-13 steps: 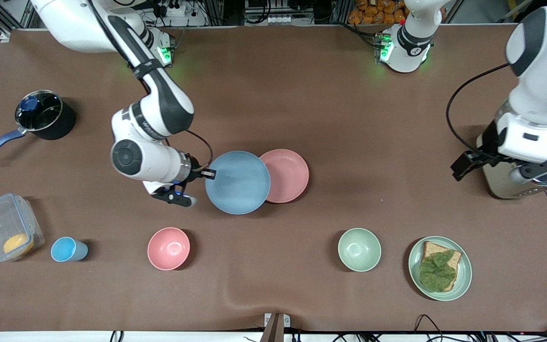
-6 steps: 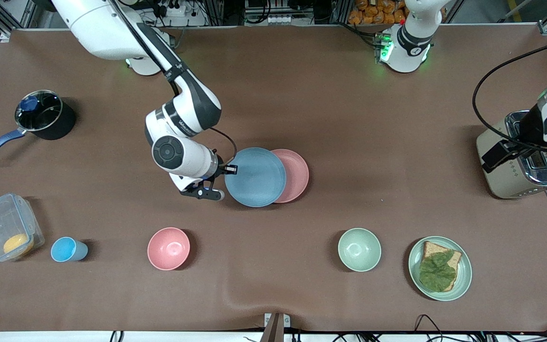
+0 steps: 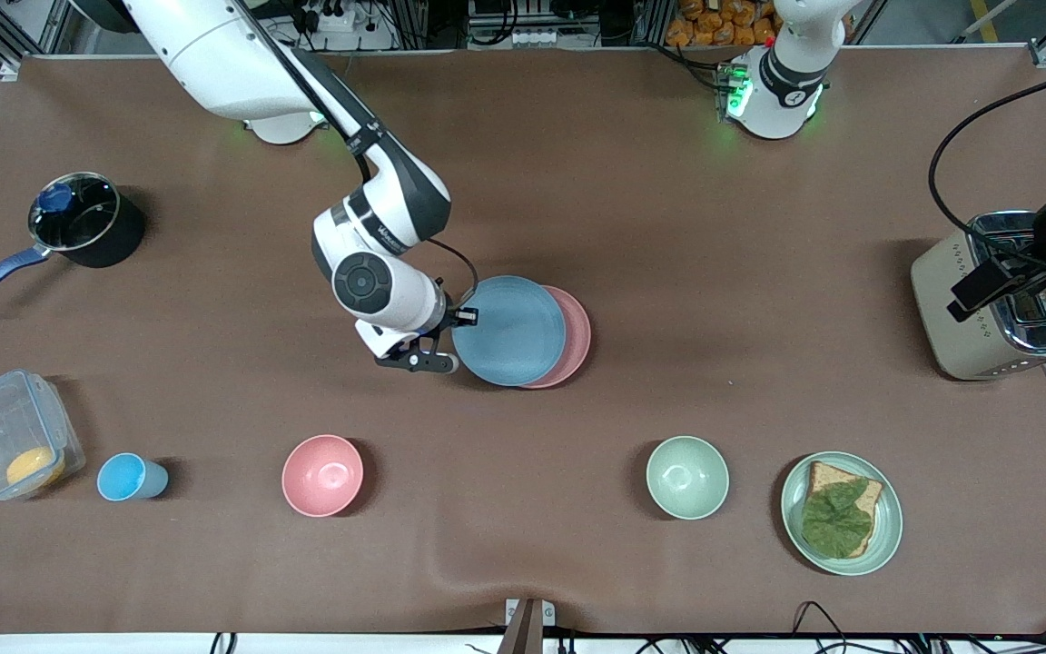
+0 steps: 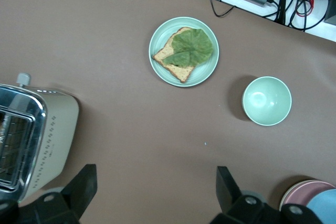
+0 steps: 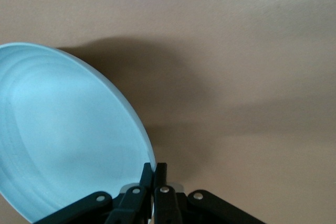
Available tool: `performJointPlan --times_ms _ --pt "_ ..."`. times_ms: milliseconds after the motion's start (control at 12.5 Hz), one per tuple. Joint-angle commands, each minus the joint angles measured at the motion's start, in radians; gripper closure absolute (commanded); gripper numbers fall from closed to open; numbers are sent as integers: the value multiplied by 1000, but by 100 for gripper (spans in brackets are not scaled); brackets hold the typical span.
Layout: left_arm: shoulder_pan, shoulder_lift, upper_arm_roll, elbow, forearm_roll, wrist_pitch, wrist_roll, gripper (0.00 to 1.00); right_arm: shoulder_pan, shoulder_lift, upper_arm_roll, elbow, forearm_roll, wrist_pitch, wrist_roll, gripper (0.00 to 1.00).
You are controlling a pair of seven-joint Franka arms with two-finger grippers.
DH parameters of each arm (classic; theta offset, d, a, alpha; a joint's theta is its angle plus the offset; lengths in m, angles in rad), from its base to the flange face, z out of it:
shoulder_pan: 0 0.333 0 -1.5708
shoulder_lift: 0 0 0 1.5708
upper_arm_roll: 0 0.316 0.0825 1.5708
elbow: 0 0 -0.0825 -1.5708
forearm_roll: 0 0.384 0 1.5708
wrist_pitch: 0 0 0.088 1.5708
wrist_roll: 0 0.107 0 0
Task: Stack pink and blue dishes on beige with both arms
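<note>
My right gripper (image 3: pixel 467 317) is shut on the rim of the light blue plate (image 3: pixel 509 331), and holds it over the pale pink plate (image 3: pixel 577 341) in the middle of the table. The blue plate covers most of the pink one. In the right wrist view the fingertips (image 5: pixel 155 170) pinch the blue plate's (image 5: pixel 68 135) edge. My left gripper (image 4: pixel 156 192) is open and empty, up over the toaster (image 4: pixel 31 135). The pink plate (image 4: pixel 302 190) and blue plate (image 4: pixel 326 206) show at the edge of that view. No beige plate is in view.
A pot (image 3: pixel 78 222), a clear box (image 3: pixel 10 436), a blue cup (image 3: pixel 128 477) and a pink bowl (image 3: pixel 323 475) lie toward the right arm's end. A green bowl (image 3: pixel 686 477), a green plate with bread (image 3: pixel 841 513) and the toaster (image 3: pixel 995 309) lie toward the left arm's end.
My right gripper has carried the blue plate toward the left arm's end, further over the pink plate. The left arm has drawn back toward the table's end.
</note>
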Motion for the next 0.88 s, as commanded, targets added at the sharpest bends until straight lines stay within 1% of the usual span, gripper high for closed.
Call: performJointPlan --times_ms 0,160,239,319,399,479,638,718,798 --pt "-205 -19 264 19 -35 -43 145 0 40 30 -6 26 -21 36 50 100" --pt "-339 -26 404 8 -35 -51 170 0 54 45 -6 45 -21 39 52 100" --pt "-400 -27 467 9 -35 -77 174 0 69 58 -8 62 -27 51 52 100" --pt "-437 -29 513 8 -35 -85 184 0 77 59 -8 64 -43 62 52 83" --pt "-450 -32 532 8 -35 -89 193 0 78 61 -8 65 -61 64 52 37" --pt "-451 -32 532 8 -35 -91 195 0 71 55 -8 65 -63 62 55 0" --pt "-439 -27 529 8 -57 -103 195 0 52 44 -8 69 -61 50 55 0" --pt "-441 -26 524 11 -62 -103 194 0 26 26 -8 69 -60 36 49 0" --pt "-441 -20 523 13 -64 -103 197 0 5 9 -6 70 -61 0 38 0"
